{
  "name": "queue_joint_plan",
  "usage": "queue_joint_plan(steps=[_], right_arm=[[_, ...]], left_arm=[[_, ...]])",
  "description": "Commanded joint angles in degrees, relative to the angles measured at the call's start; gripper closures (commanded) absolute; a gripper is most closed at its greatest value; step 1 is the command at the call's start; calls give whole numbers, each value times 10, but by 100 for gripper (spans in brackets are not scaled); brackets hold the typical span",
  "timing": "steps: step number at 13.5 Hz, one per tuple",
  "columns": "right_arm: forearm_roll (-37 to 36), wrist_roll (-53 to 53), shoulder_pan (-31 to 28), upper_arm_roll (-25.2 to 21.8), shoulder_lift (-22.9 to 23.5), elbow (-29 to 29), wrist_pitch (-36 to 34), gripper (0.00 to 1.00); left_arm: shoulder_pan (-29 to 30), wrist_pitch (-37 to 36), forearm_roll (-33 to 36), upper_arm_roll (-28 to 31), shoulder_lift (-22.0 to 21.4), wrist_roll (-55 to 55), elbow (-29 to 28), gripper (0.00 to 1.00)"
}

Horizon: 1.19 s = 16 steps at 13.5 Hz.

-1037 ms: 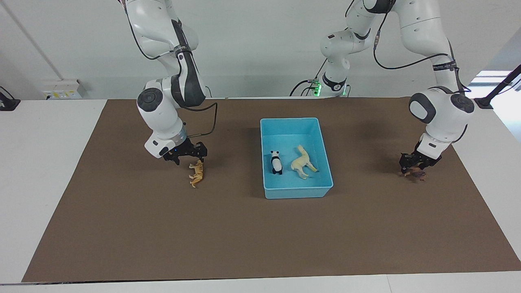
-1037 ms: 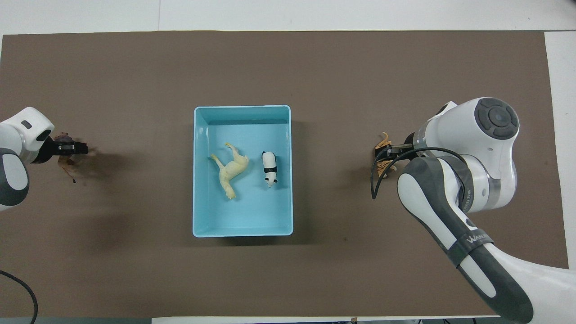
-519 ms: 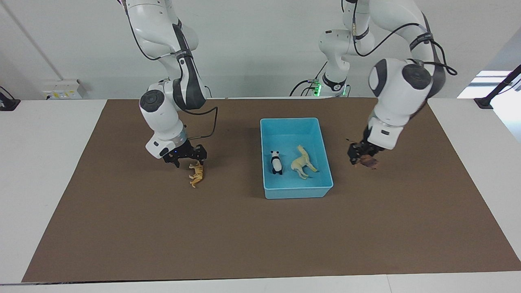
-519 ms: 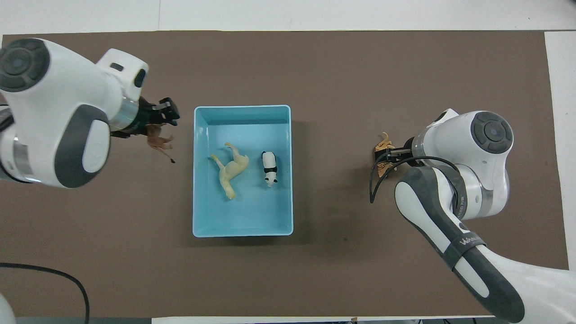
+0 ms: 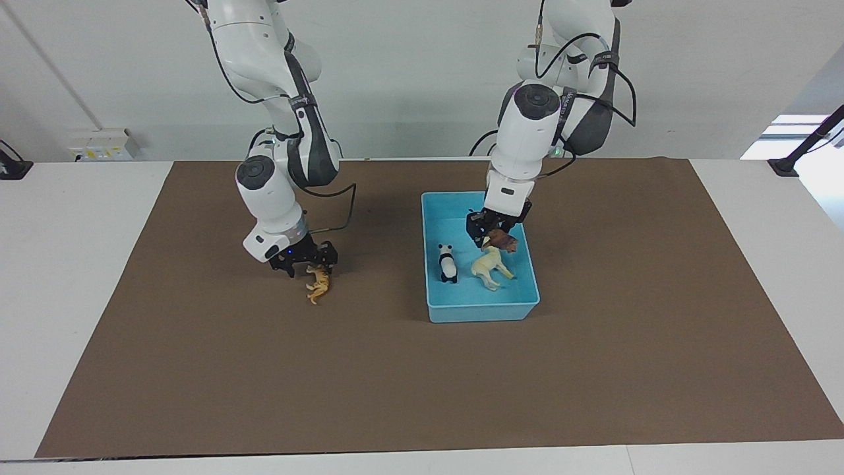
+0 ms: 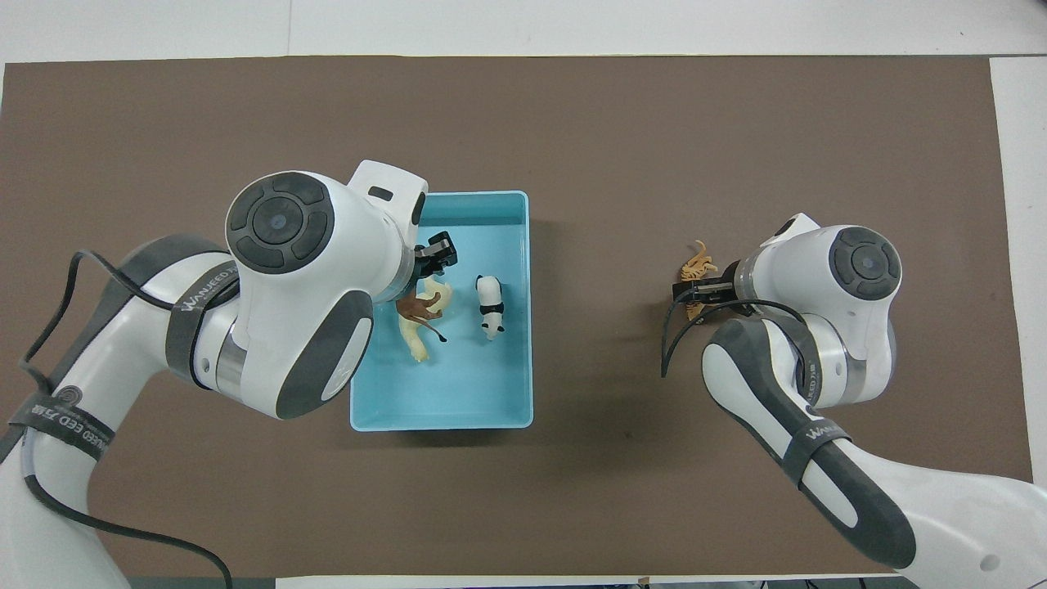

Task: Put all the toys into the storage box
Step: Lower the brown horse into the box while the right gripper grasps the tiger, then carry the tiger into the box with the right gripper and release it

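The light blue storage box [image 5: 481,310] stands mid-table. In it a black-and-white panda [image 5: 448,264] stands and a cream llama [image 5: 489,267] lies beside it. My left gripper [image 5: 483,232] hangs over the box, shut on the dark brown lion [image 5: 502,240], which dangles just above the llama. In the overhead view the lion [image 6: 415,308] covers part of the llama [image 6: 413,335], next to the panda [image 6: 490,306]. The orange-tan tiger [image 5: 318,285] lies on the mat toward the right arm's end. My right gripper [image 5: 310,265] is open, low over the tiger's end nearer the robots.
A brown mat [image 5: 422,382] covers most of the white table. A socket box [image 5: 99,145] sits at the wall near the right arm's end. My left arm's wrist [image 6: 278,221] hides part of the box in the overhead view.
My left arm lifted the lion from the mat at its own end and swung it across until it hangs over the box. The right gripper stayed low by the tiger.
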Motion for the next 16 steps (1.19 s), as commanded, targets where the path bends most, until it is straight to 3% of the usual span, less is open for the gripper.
queue_joint_plan(steps=[1,2,4,5,9,10,13,16], right_arm=[[1,15,9,1,-2,-7,19,2],[1,14,9,1,-2,-7,19,14],[1,9,8,1,-2,-7,19,79],[1,6,8,1,-2,-7,19,100],[1,5,1,0,-1,13,-4,100],[2,7,-2,0,-2,40,-46,100],[7,62,0,0,-4,173,-198,100],[12,197,42,17,6,309,-275,100]], left_arm=[[-5,8,1,8,-31,0,-31,0],[-4,4,1,9,-31,0,-27,0],[4,-15,2,14,-48,9,-17,0],[18,-31,5,18,-61,15,-9,0],[144,-162,6,18,-89,214,65,0],[159,-206,6,18,-92,257,88,0],[205,-291,9,18,-110,402,107,0],[221,-319,9,34,-126,436,108,0]])
